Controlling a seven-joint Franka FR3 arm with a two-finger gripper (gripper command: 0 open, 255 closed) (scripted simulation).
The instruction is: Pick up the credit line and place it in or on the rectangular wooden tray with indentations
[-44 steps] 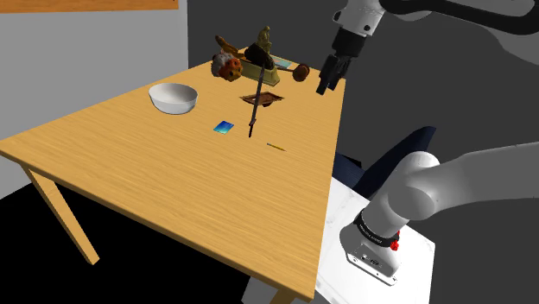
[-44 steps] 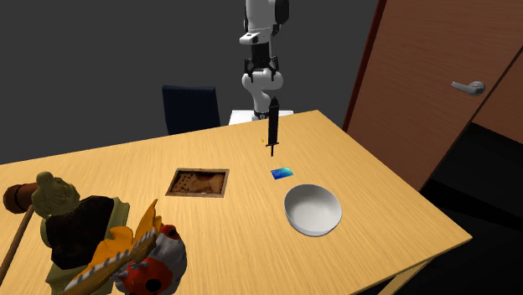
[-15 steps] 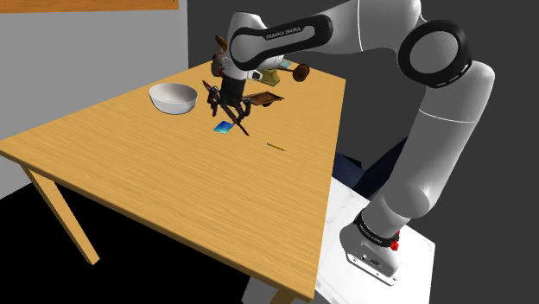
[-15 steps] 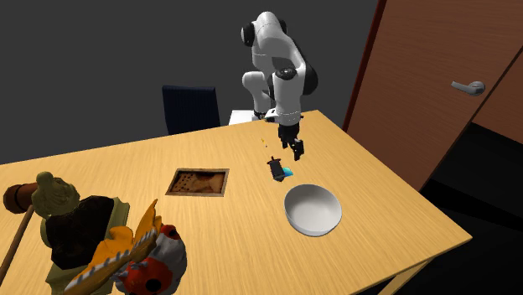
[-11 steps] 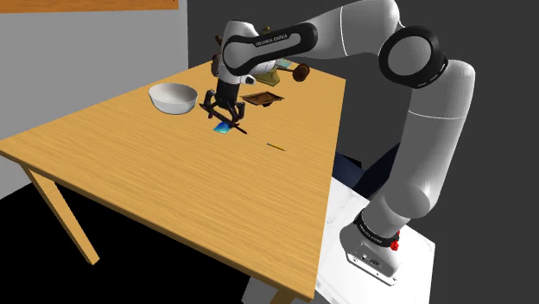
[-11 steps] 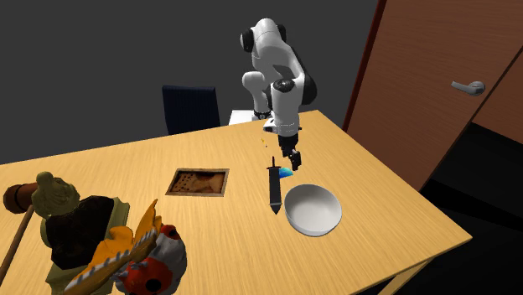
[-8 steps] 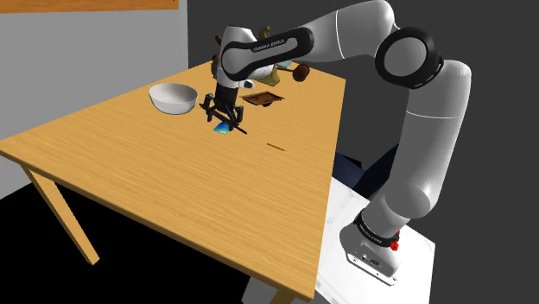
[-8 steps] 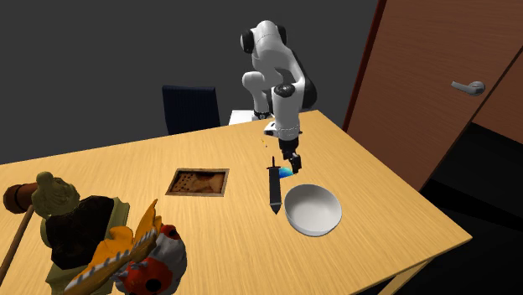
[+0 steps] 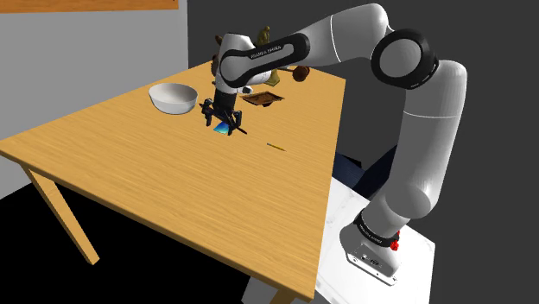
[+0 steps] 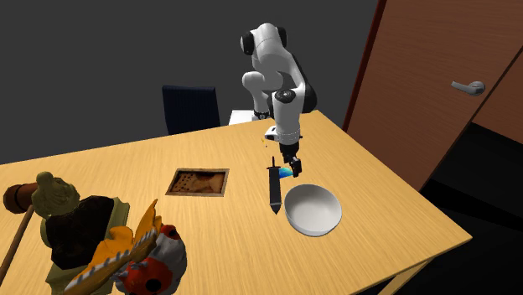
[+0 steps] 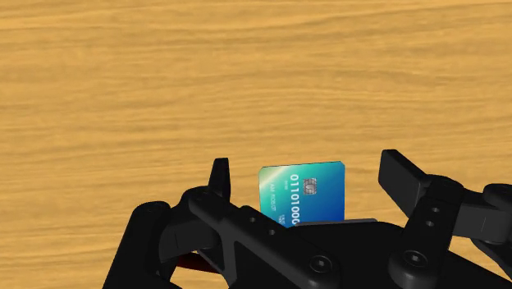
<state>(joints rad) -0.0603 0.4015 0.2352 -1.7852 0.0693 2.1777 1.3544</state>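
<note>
In the shoulder view the gripper (image 9: 218, 115) hangs low over the blue-green card (image 9: 225, 129), which lies flat on the wooden table (image 9: 129, 181). A white bowl (image 9: 173, 97) stands near it, toward this view's left. The brown tray (image 9: 264, 98) sits beyond the card toward the table's far end, with the white arm (image 9: 345, 30) crossing above it. A small yellow stick (image 9: 275, 147) lies apart on the wood toward this view's right. A grey wall (image 9: 86, 52) rises behind the table, and the stand (image 9: 373, 255) shows at the lower right.

In the second exterior view a black dagger (image 10: 273, 189) lies just beside the card, between tray and bowl, its tip close to the bowl's rim. The near left corner is crowded: a seated figure (image 10: 71, 222), an orange and red toy (image 10: 138, 260) and a mallet (image 10: 17, 201). A dark blue chair (image 10: 191, 107) stands behind the table and a brown door (image 10: 419, 100) to the right.

In the wrist view the fingers (image 11: 400, 176) stand wide apart on either side of the card, with a gap on each side and neither touching it. Bare wood grain lies beyond.
</note>
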